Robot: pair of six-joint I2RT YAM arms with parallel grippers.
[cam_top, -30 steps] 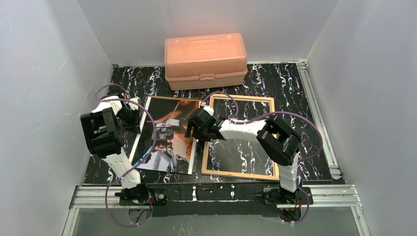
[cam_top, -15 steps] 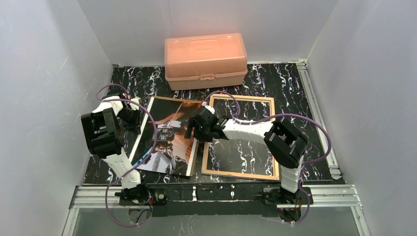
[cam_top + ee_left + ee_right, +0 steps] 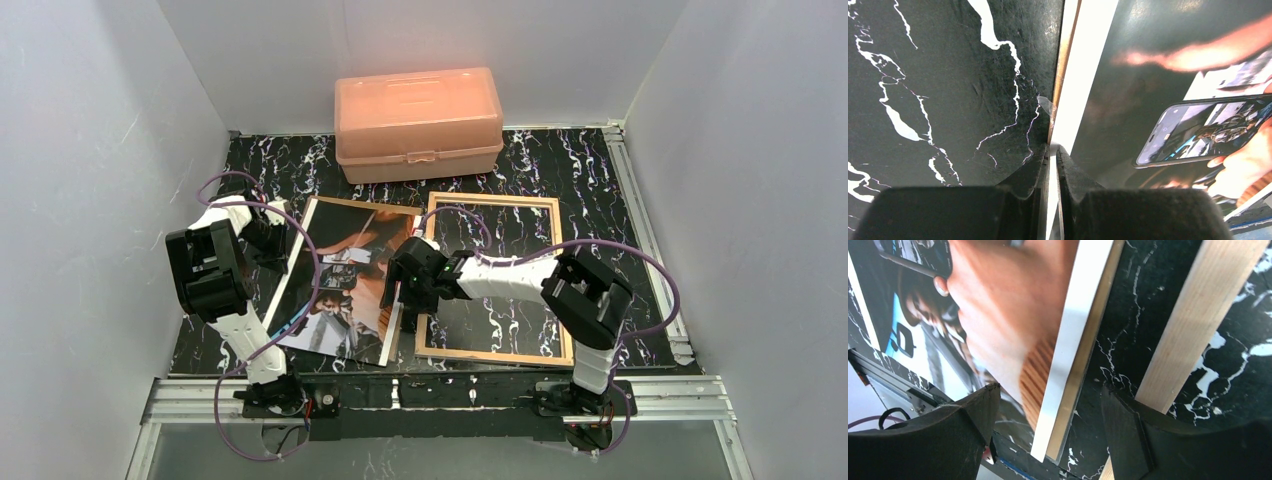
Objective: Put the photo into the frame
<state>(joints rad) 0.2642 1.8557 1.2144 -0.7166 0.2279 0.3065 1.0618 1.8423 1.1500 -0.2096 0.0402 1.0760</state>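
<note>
Left gripper [image 3: 1051, 150] now clenched on the photo's [image 3: 345, 280] 9 o'clock edge; right gripper [image 3: 1048, 395], released, shifted toward 6 o'clock; frame [image 3: 490, 198] still unfilled.

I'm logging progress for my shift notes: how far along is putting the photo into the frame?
Done: nothing yet; the thin tan wooden rectangular frame lies empty. In hand: the left gripper pinches the left edge of the white-bordered paper photo; the open right gripper straddles its right edge. Remaining: lift and seat it in the frame.
</note>
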